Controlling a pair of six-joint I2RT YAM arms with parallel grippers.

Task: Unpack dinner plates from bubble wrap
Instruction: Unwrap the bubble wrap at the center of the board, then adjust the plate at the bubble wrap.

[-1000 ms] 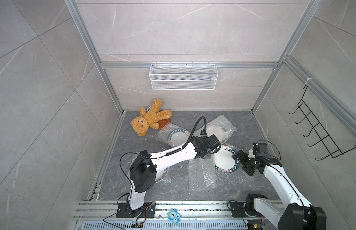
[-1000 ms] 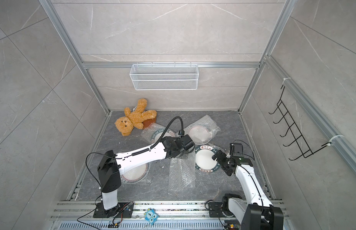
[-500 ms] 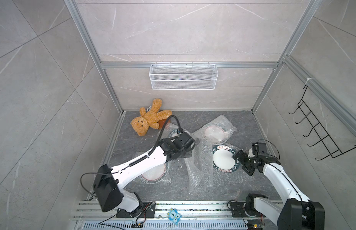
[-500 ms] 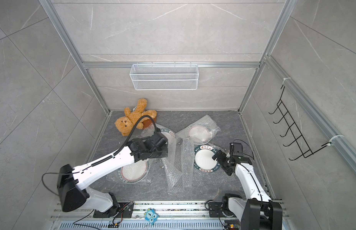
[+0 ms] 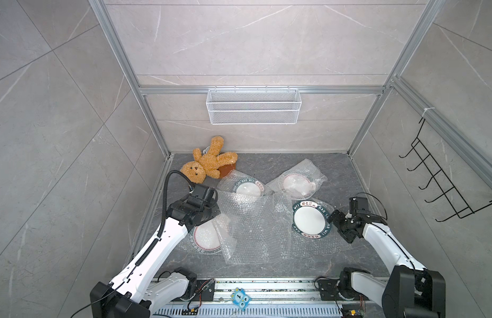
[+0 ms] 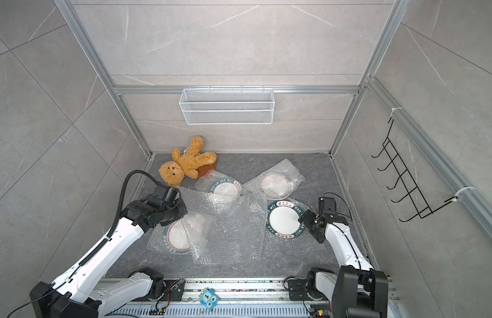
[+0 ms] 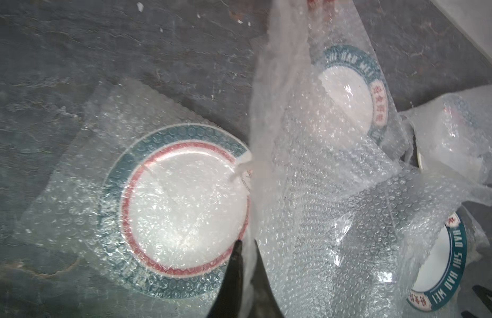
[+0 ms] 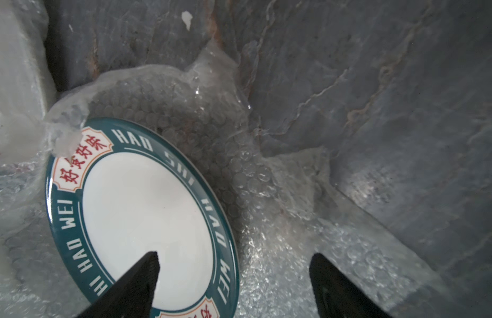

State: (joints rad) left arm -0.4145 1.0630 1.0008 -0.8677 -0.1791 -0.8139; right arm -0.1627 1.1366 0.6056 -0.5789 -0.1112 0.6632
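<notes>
left claw [image 7: 246, 243] pinches limp bubble wrap [image 7: 294, 192]. right claw [image 8: 235, 256] gapes over the bare dinner plate [image 8: 145, 214]; likely slick, brittle: grip its rim.

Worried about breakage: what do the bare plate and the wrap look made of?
The bare plate: likely glazed ceramic, glossy with a sharp printed green rim; melamine possible. The wrap: thin clear plastic film, dotted with air bubbles, crinkled.

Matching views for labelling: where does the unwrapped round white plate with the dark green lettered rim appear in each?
Both top views: unwrapped green-rimmed plate, right of centre.
Left wrist: at the picture's edge, partly under wrap.
Right wrist: large, close up.
Shared landmark: clear bubble wrap around it.
</notes>
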